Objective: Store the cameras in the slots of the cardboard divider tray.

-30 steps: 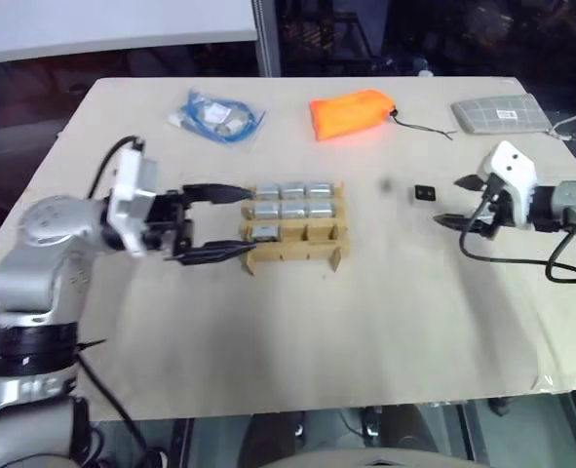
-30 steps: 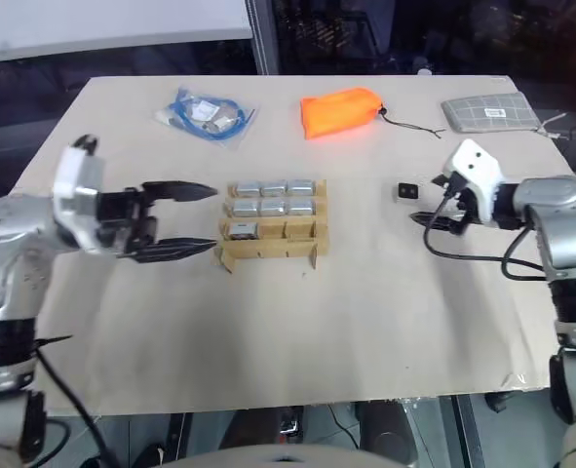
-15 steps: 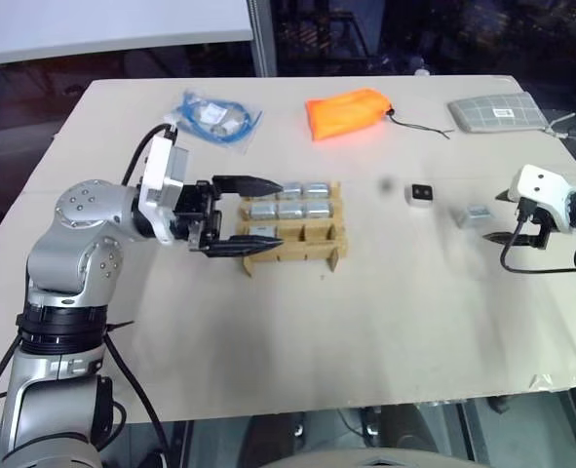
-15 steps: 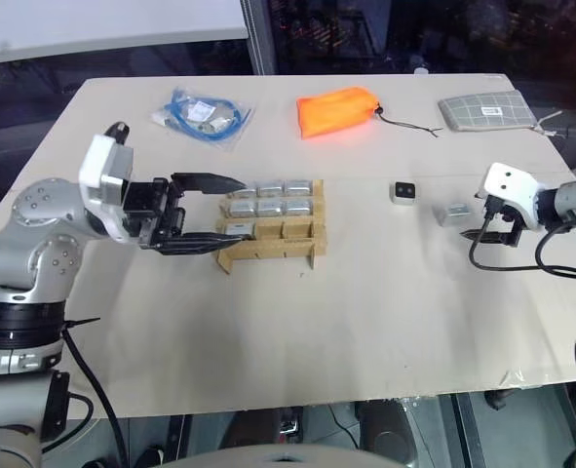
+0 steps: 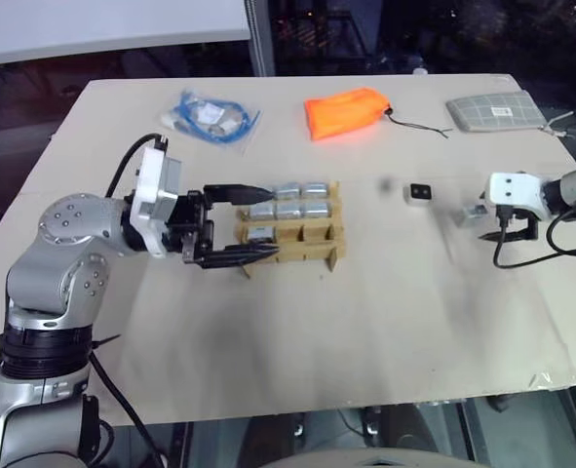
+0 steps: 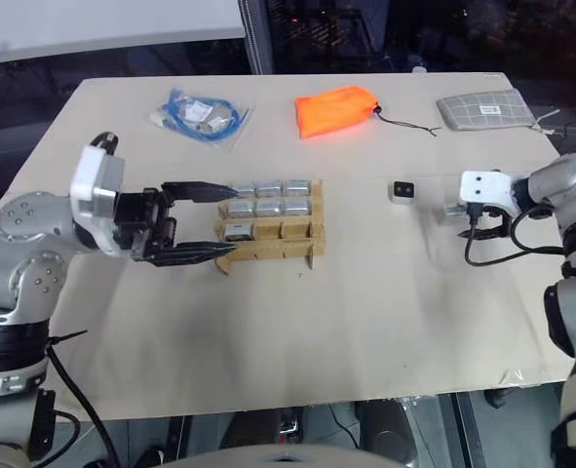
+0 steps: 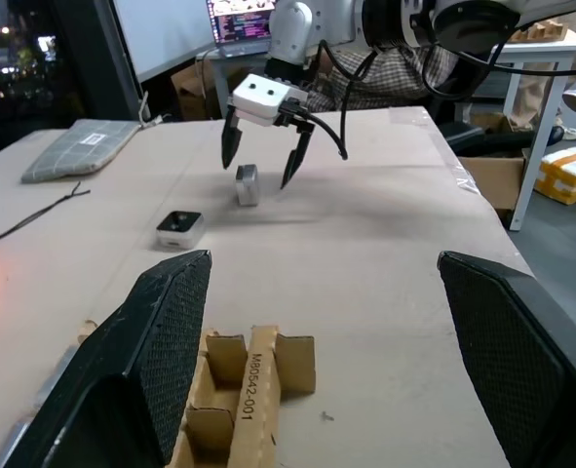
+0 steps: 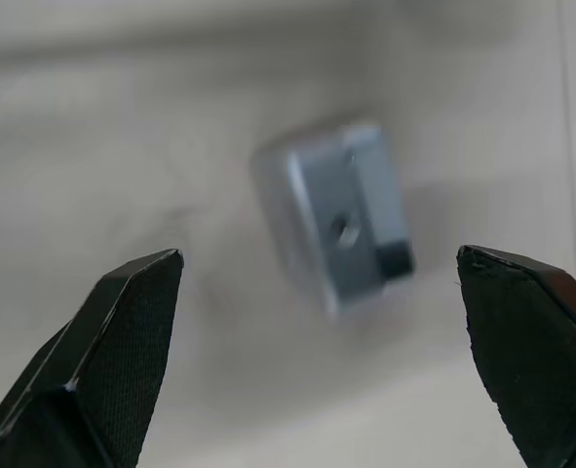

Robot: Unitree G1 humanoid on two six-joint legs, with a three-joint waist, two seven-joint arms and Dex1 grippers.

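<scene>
cardboard divider tray (image 6: 268,230) part-filled, right gripper (image 6: 471,223) over loose camera (image 6: 452,209)

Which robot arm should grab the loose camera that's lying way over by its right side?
The right. Its open gripper hangs just above that camera, fingers on either side. The left gripper sits far off at the tray, open around its end.

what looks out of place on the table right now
Two cameras lie loose on the table, outside the cardboard divider tray: one black face up, and a silver one under the open right hand. The tray's front row of slots holds just one camera, at the left.
</scene>
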